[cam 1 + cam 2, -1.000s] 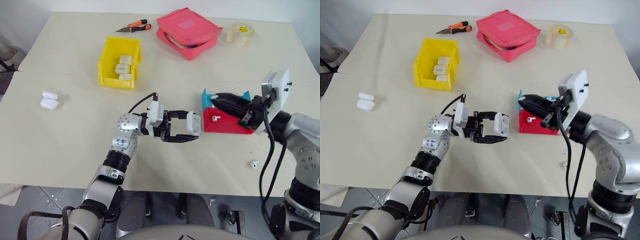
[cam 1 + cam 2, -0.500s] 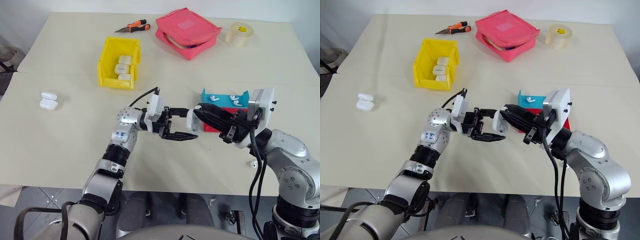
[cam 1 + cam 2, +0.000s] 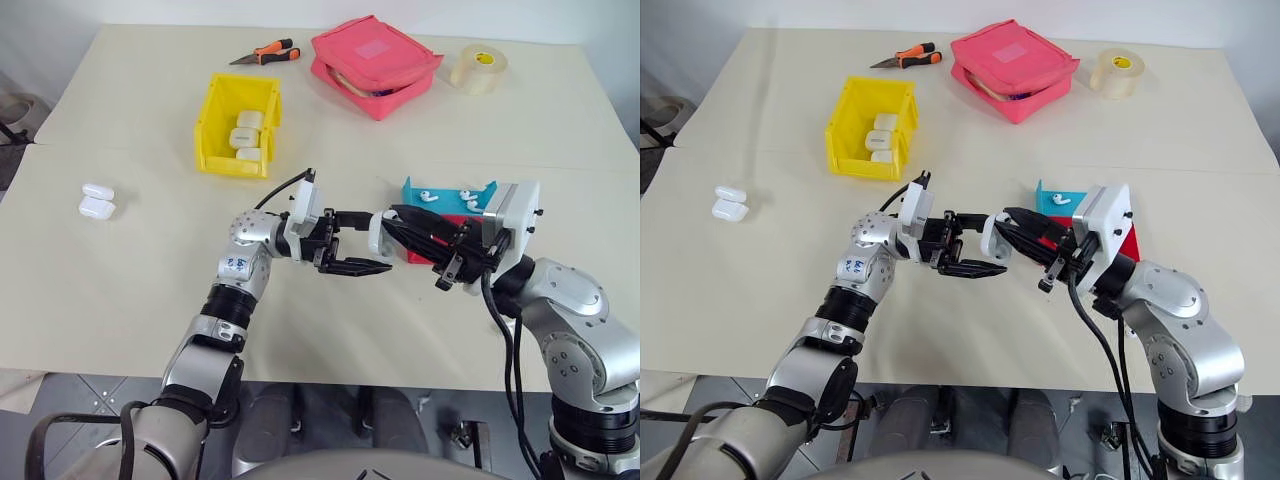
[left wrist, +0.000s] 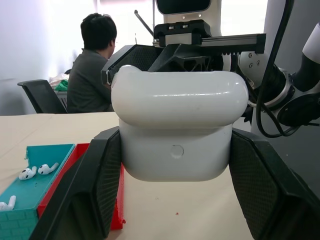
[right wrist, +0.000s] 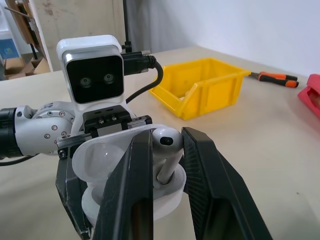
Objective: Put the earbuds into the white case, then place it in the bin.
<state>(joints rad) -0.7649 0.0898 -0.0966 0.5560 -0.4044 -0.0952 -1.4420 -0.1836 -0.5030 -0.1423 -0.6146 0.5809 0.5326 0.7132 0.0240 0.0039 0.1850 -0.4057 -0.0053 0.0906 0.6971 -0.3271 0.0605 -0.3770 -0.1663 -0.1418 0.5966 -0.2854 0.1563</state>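
Earbuds are the job here. Head views: the left gripper point(image 3: 352, 243) holds the white case point(image 3: 377, 232) clear of the table, jaws clamped on its body, lid side turned toward the right gripper point(image 3: 1012, 226). The right gripper's tips meet the case at its open mouth; probably the case is presented this way so a bud can be pushed straight in. Beyond the right gripper sit the blue tray point(image 3: 412, 189), three earbuds point(image 3: 427, 196) in it, and the red tray point(image 3: 421, 255) touching it. One loose bud point(image 3: 512, 328) lies on the table near the right arm. The bin point(image 3: 215, 130) stands well apart from both grippers, three cases point(image 3: 246, 137) inside. One more case lies further off, beyond the left arm.

Left wrist view: case squarely between the pads, lid raised, the right gripper directly behind it. A seated person point(image 4: 93, 75) shows in the background.

Right wrist view: jaws narrow, pinching one earbud point(image 5: 166, 146), stem pointing down into the case below the fingertips. Insertion looks under way, not finished.
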